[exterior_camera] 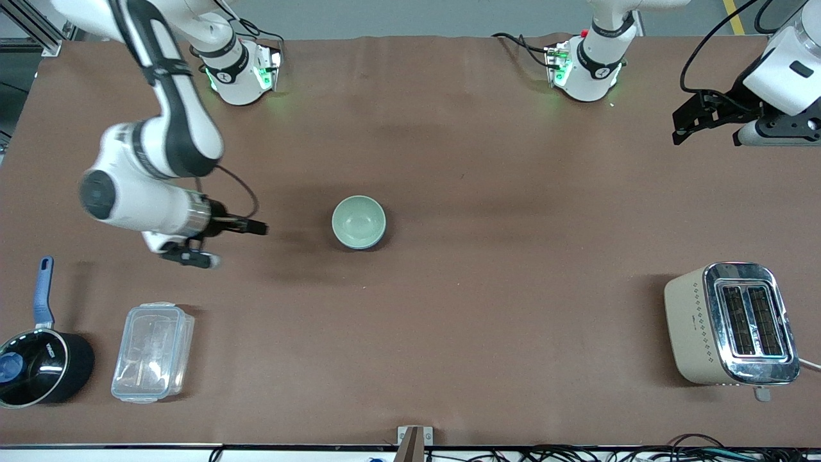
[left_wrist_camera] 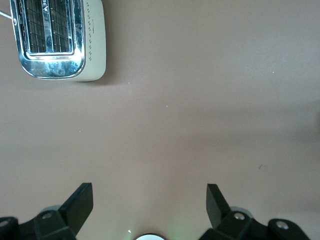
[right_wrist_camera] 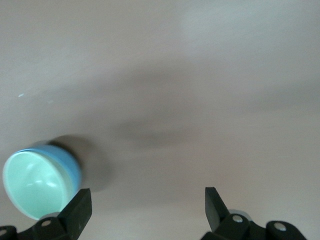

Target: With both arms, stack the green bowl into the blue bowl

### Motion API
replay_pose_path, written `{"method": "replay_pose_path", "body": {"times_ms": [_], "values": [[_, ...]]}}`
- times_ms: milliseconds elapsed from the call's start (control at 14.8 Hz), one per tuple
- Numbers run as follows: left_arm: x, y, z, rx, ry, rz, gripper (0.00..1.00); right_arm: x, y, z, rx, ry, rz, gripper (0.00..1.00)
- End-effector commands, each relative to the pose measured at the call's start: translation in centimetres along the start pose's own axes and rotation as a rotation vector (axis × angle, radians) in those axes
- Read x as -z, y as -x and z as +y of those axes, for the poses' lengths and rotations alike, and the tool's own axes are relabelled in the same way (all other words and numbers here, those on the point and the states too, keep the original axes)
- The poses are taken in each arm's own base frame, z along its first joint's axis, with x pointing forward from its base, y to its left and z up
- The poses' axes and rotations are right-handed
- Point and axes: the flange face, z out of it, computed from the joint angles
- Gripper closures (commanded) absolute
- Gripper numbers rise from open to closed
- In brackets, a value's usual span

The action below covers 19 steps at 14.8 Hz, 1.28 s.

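Note:
The pale green bowl (exterior_camera: 358, 219) sits nested inside the blue bowl (exterior_camera: 363, 246) at the middle of the table; only a thin blue edge shows under it. In the right wrist view the green inside (right_wrist_camera: 32, 185) and the blue outside (right_wrist_camera: 70, 165) both show. My right gripper (exterior_camera: 232, 243) is open and empty, beside the bowls toward the right arm's end of the table; its wrist view (right_wrist_camera: 148, 202) shows bare table between the jaws. My left gripper (exterior_camera: 681, 126) is open and empty (left_wrist_camera: 150, 200), over the table's edge at the left arm's end.
A beige and chrome toaster (exterior_camera: 731, 324) stands near the front at the left arm's end and also shows in the left wrist view (left_wrist_camera: 55, 40). A black pot with a blue handle (exterior_camera: 38, 366) and a clear lidded container (exterior_camera: 152, 351) stand near the front at the right arm's end.

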Motion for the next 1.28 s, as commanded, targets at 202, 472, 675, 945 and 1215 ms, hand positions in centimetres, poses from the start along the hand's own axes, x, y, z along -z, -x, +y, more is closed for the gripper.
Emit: {"method": "replay_pose_path", "body": {"times_ms": [202,472,675,945,1215], "values": [[0.8,0.5,-0.1,-0.022,0.043,0.013,0.00,5.1,-1.6,9.9,0.010,0.098,0.076,0.00],[1.4,0.4,-0.3,-0.013,0.040,0.024,0.00,7.4,-2.0,15.4,0.028,0.137,0.112,0.00],[1.7,0.5,-0.3,-0.011,0.036,0.021,0.00,11.1,-1.7,15.3,0.043,0.164,0.169,0.00],[1.8,0.5,-0.3,-0.014,0.032,0.016,0.00,18.4,-1.0,15.9,0.111,0.170,0.184,0.00],[2.3,0.6,-0.2,-0.016,0.029,0.022,0.00,23.0,1.2,15.1,0.131,0.170,0.148,0.00]]}}
